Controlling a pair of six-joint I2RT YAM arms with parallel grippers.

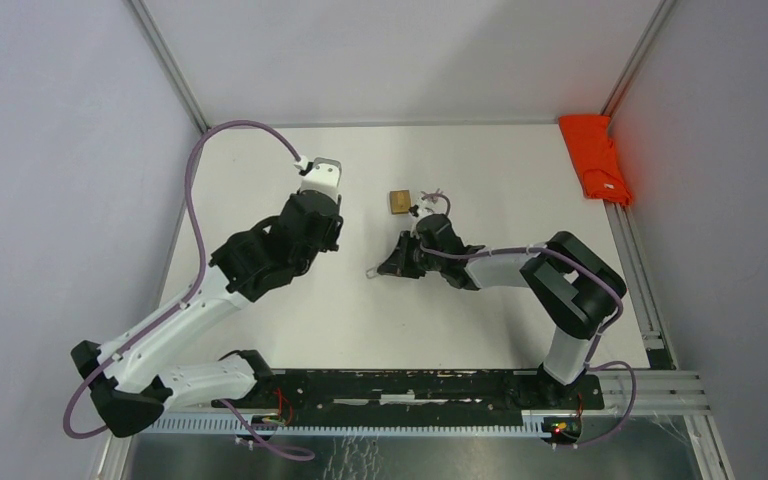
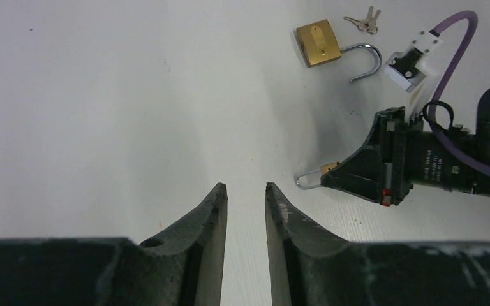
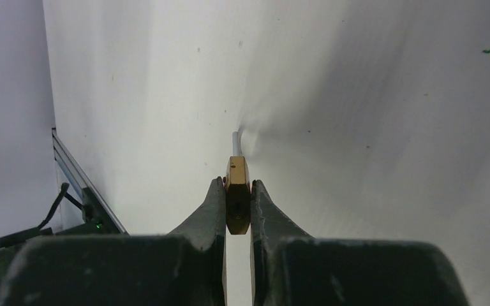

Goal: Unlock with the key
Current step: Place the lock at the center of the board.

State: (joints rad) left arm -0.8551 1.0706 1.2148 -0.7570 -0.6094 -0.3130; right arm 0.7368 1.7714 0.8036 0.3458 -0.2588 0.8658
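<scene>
My right gripper is shut on a small brass padlock, gripped by its sides low over the table. Its silver shackle points left and also shows in the left wrist view. A second brass padlock, with its shackle swung open, lies flat behind it. The keys lie just right of that padlock. My left gripper is open and empty. It hangs over bare table left of the held padlock.
A red cloth lies at the far right edge by the rail. The right wrist's camera and purple cable sit between the open padlock and the right arm. White walls enclose the table.
</scene>
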